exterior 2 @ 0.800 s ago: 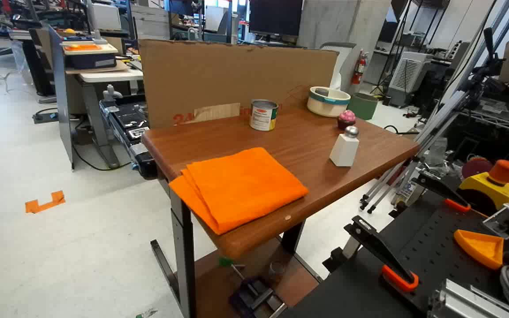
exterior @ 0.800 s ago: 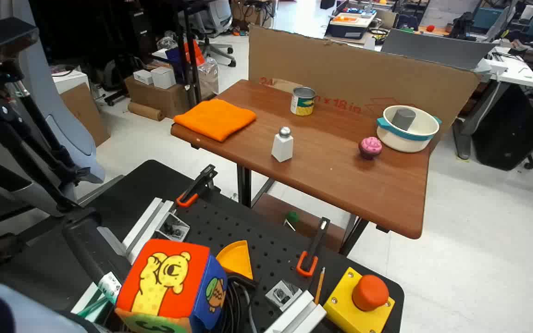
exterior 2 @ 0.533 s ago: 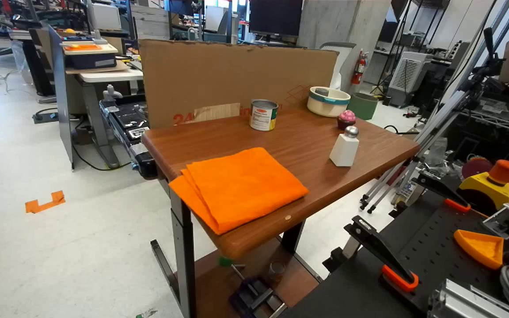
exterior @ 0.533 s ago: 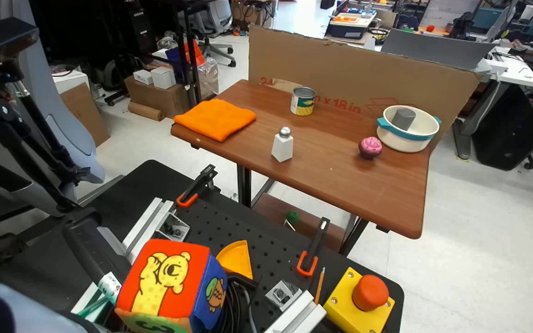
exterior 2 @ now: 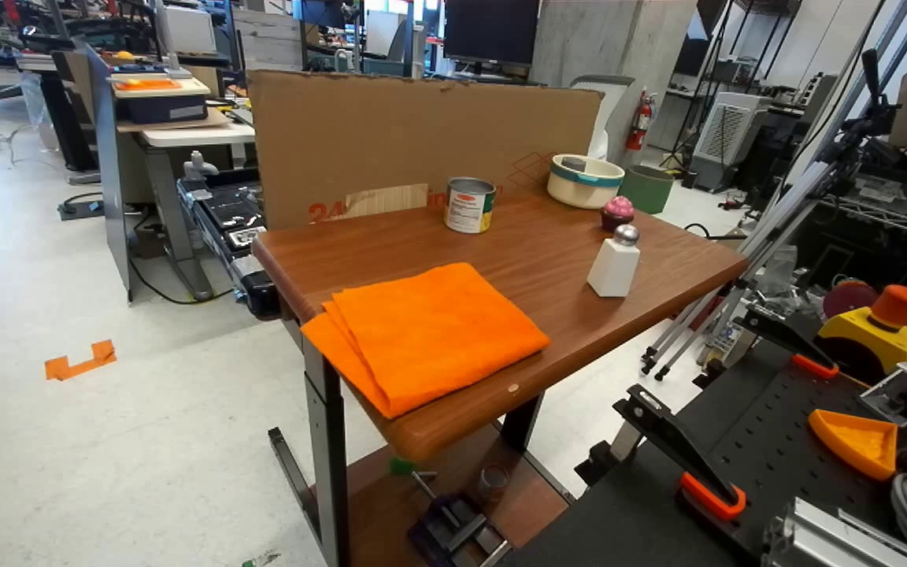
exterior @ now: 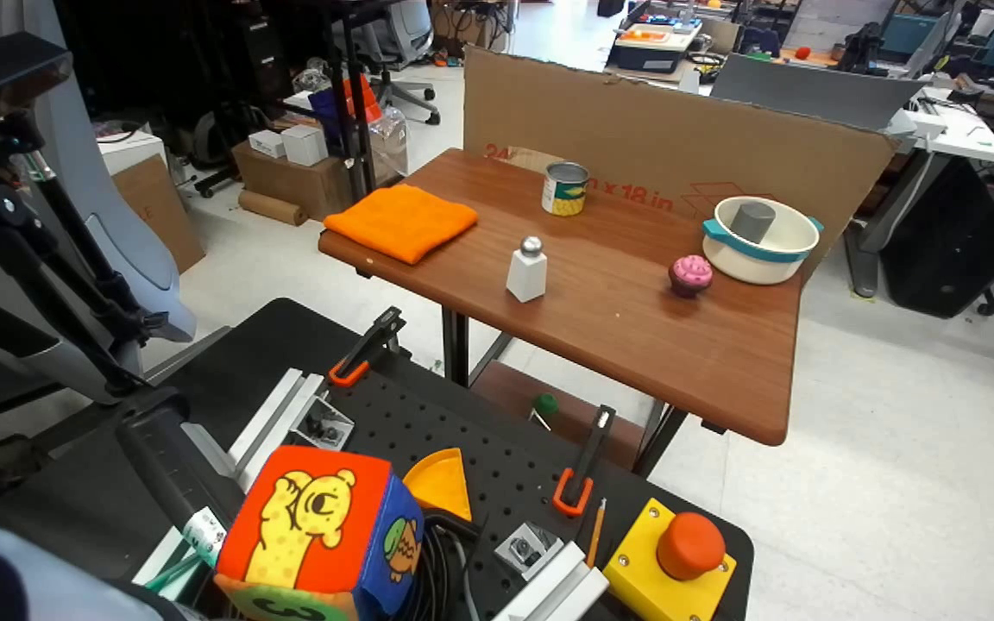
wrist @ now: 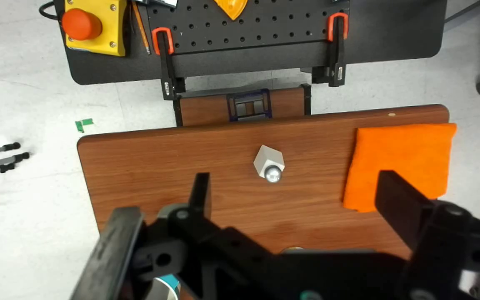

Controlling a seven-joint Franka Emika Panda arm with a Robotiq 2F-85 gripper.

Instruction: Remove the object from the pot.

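Note:
The pot (exterior: 760,267) is a cream round bowl with a teal band and handles, at the far end of the brown table in both exterior views (exterior 2: 584,192). The object (exterior: 753,222), a grey stubby cylinder, stands inside it, leaning or near the wall; its top shows above the rim in an exterior view (exterior 2: 574,164). In the wrist view only the pot's teal handle and a bit of rim (wrist: 171,281) show at the bottom left, mostly behind the gripper. My gripper (wrist: 294,179) is open and empty, high above the table. It is outside both exterior views.
On the table (exterior: 626,328) stand a white shaker (exterior: 527,274), a pink-topped cupcake (exterior: 690,276) close beside the pot, a tin can (exterior: 565,190) and a folded orange cloth (exterior: 402,222). A cardboard sheet (exterior: 635,121) stands upright along the table's back edge, behind the pot.

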